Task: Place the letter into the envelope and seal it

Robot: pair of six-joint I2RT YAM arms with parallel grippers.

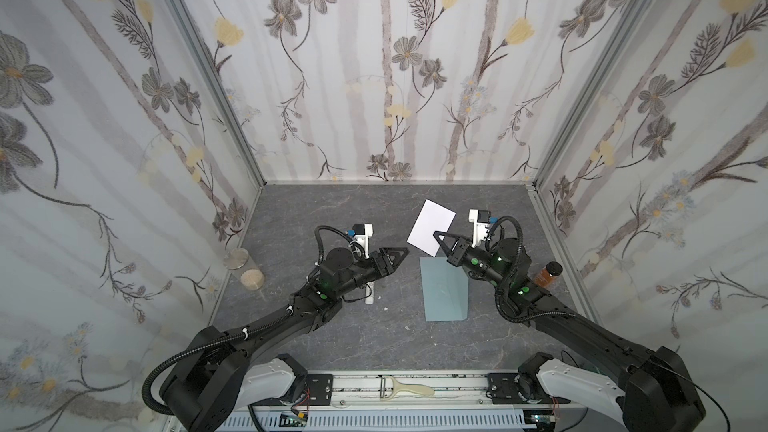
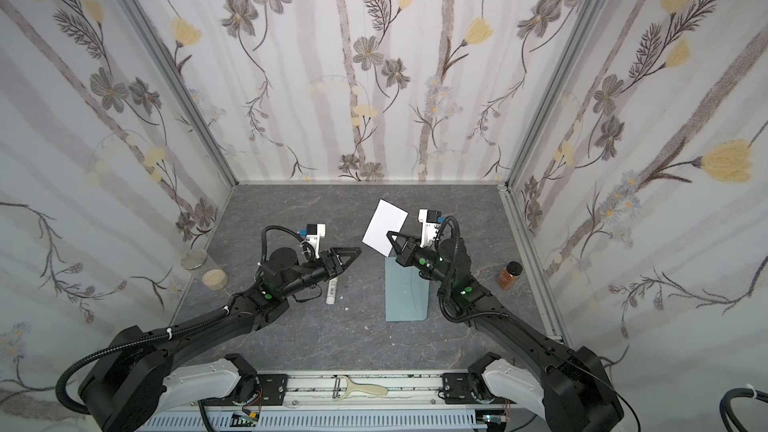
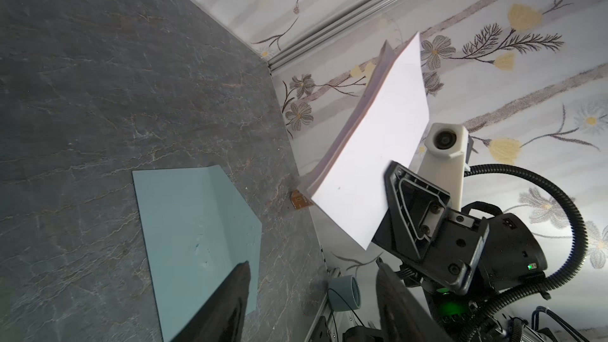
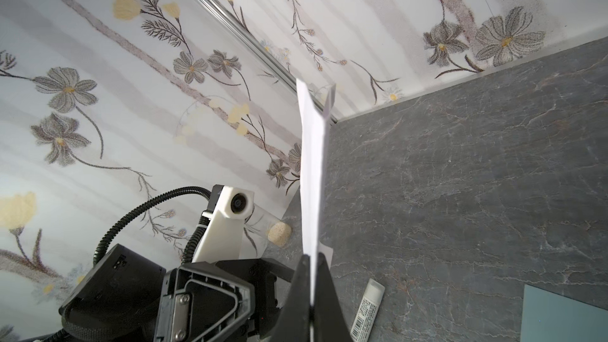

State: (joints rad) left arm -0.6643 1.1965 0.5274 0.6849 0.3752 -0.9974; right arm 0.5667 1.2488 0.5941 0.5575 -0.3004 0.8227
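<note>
Over the far end of the envelope (image 1: 442, 290), which lay flat on the table (image 1: 374, 338), the right gripper (image 1: 436, 234) was clamped on one edge of the letter (image 1: 430, 222), holding it in the air; the left gripper (image 1: 401, 253) hung nearby, jaws apart and empty. Nothing pinned the envelope, so I judged a push from the sheet could slide it or buckle the paper; so narrow a pinch might let the sheet pivot. Both top views gave only a plain white face; the right wrist view showed the letter (image 4: 312, 176) edge-on, its folded layers splaying at the far end.
</note>
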